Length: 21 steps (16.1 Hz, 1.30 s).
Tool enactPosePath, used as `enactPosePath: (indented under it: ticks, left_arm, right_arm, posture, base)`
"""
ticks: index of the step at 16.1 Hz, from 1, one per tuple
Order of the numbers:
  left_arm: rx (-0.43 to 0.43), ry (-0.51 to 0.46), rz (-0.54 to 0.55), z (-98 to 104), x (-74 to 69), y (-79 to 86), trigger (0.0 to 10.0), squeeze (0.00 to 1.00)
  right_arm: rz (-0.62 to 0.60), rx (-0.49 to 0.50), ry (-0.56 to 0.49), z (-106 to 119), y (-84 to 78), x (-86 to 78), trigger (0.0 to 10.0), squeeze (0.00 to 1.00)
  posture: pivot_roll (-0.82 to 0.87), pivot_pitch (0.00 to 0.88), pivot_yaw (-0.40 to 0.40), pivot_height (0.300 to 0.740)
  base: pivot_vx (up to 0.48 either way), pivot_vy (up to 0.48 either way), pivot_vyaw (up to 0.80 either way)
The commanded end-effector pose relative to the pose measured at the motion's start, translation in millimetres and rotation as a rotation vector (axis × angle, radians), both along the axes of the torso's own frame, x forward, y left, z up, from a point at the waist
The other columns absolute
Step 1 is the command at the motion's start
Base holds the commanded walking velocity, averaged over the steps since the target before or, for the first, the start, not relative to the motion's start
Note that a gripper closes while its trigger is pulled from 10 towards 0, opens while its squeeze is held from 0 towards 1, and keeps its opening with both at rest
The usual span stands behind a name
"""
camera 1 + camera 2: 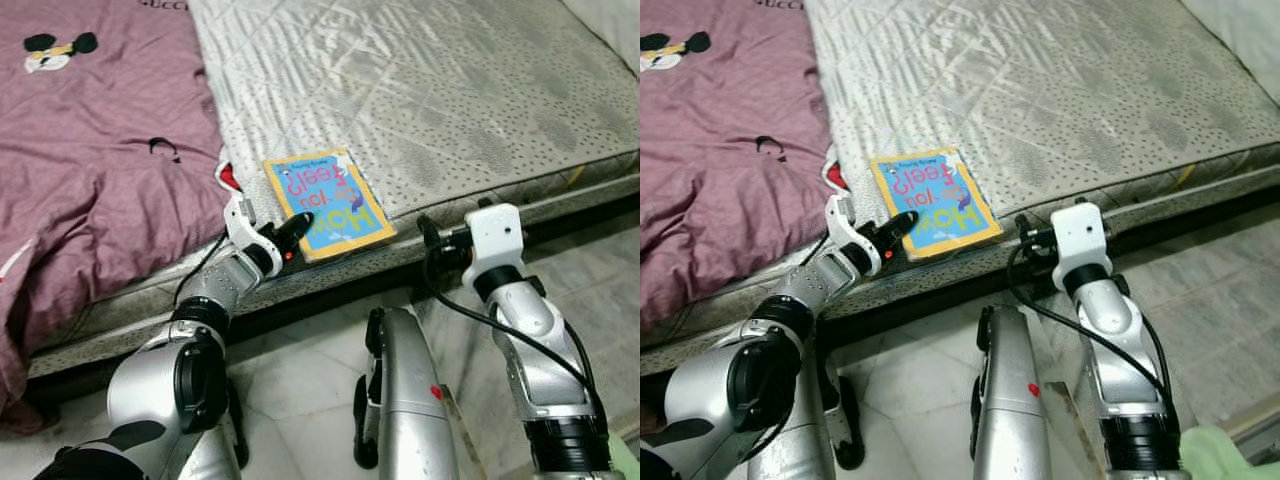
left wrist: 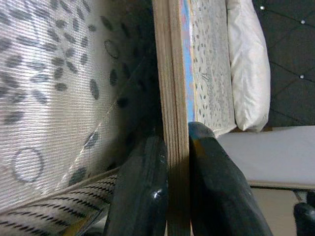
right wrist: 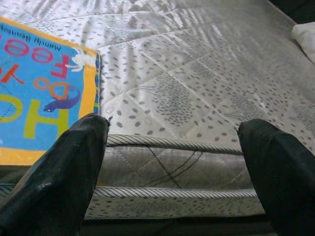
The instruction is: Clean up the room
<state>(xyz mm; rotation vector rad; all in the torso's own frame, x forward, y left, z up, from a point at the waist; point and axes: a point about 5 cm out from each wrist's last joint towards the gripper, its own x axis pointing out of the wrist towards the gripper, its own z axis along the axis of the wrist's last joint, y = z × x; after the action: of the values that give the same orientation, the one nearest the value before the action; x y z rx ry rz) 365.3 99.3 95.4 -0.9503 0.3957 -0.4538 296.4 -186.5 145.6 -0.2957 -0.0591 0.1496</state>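
Note:
A blue and yellow board book (image 1: 330,205) lies on the mattress (image 1: 430,90) at its near edge. My left gripper (image 1: 290,235) is shut on the book's near left corner. In the left wrist view both black fingers (image 2: 142,187) press on the book's thick page edge (image 2: 177,98). My right gripper (image 1: 428,240) is open at the mattress's side, just right of the book and not touching it. In the right wrist view the book (image 3: 39,108) lies beyond one spread finger (image 3: 64,182).
A purple blanket (image 1: 90,170) with a cartoon mouse covers the bed's left part. A white pillow (image 2: 248,73) lies at the bed's far end. The marble floor (image 1: 300,370) runs below the bed frame, with my silver leg (image 1: 400,400) over it.

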Motion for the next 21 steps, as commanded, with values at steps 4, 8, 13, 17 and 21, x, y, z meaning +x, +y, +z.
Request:
enactPosePath:
  ticks: [4,8,13,17,21]
  left_arm:
    - [0.01,-0.004,0.115,-2,2.2,14.3,0.0,0.0]
    - [0.214,-0.262,0.255,22,7.8,42.3,0.0,0.0]
    - [0.613,-0.497,0.478,40,-40.7,82.5,0.0,0.0]
    - [0.767,-0.505,0.548,27,-82.2,89.5,0.0,0.0]
    - [0.81,-0.445,0.531,16,-109.5,75.4,0.1,0.0]
  right_arm:
    - [-0.021,0.006,0.009,-5,-2.5,1.7,10.0,0.0]
    - [-0.008,0.088,-0.024,-2,10.8,9.7,10.0,0.0]
    - [0.046,0.349,0.021,-2,43.8,20.3,10.0,0.0]
    - [0.118,0.525,0.011,5,61.8,27.3,10.0,0.0]
    - [0.143,0.557,0.003,9,69.4,35.2,10.0,0.0]
  posture:
    - [-0.22,0.202,-0.061,0.505]
    - [-0.15,0.158,-0.045,0.505]
    - [-0.05,0.122,-0.03,0.505]
    - [0.01,0.091,-0.045,0.505]
    - [0.04,0.082,-0.038,0.533]
  base:
    - [0.0,0.0,0.0]
    - [0.0,0.0,0.0]
    - [0.0,0.0,0.0]
    - [0.0,0.0,-0.13]
    - [0.0,0.0,-0.12]
